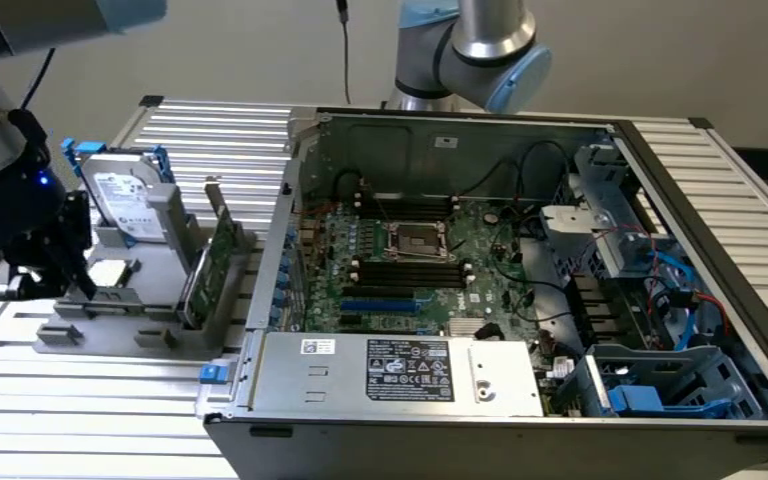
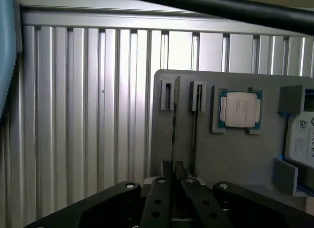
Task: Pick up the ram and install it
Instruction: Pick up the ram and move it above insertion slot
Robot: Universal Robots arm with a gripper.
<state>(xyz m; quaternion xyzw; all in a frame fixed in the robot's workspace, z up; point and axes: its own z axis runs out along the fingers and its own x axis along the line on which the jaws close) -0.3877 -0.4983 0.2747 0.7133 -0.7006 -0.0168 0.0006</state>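
One ram (image 2: 173, 122) is held on edge above the grey holder tray (image 2: 230, 164), its near end pinched by the pincer (image 2: 172, 173). Beyond the pincer, the tray holds a CPU (image 2: 240, 109) and a hard drive (image 2: 301, 139).

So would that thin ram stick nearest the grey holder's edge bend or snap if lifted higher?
Probably stiff: seen edge-on, the ram runs dead straight above its slots. Likely light, being so thin. Set down outside the holder it would probably tip over, having almost no base to stand on.
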